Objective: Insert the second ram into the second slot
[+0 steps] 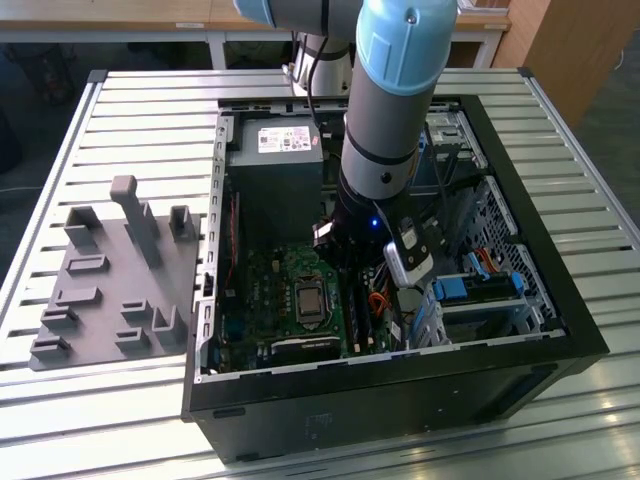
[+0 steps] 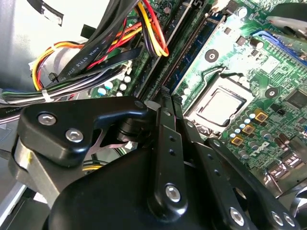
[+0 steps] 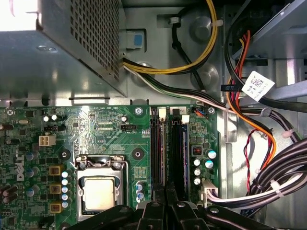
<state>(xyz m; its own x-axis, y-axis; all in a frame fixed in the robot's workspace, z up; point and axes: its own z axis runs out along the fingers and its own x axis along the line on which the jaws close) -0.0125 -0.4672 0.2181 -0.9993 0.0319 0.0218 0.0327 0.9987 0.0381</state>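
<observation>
Gripper (image 3: 165,203) is working low inside the open case (image 1: 585,345), over the memory slots beside the CPU socket (image 3: 98,191). In the exterior view the arm (image 1: 385,120) is reaching straight down onto the motherboard (image 1: 265,300).

Step in hand, as judged: seating stage of the insertion, not pickup. The ram (image 3: 181,153) is standing on edge in a slot, blue board with dark chips facing out, on the side away from the socket and toward the cable bundle (image 3: 268,177). Whether it is clicked fully home I cannot tell. The white latch (image 3: 175,112) at its far end is showing, but its position is not readable.

Jaws: the two fingers (image 3: 157,211) are lying pressed together, nothing visibly pinched between them. In the second wrist view the gripper (image 2: 165,108) is likewise looking closed at the tip.

Ram relative to jaws: not between them. Its near end is running in under the closed tips, and the tips are sitting roughly over the line between it and the neighbouring dark slot (image 3: 156,148), nearer the socket. Contact with the top edge is not visible, so touching or just above is undecided.

What seating is calling for, as judged: tips centred on the ram's edge and a straight, square push, avoiding the loose wires (image 2: 144,28) hanging close by.
</observation>
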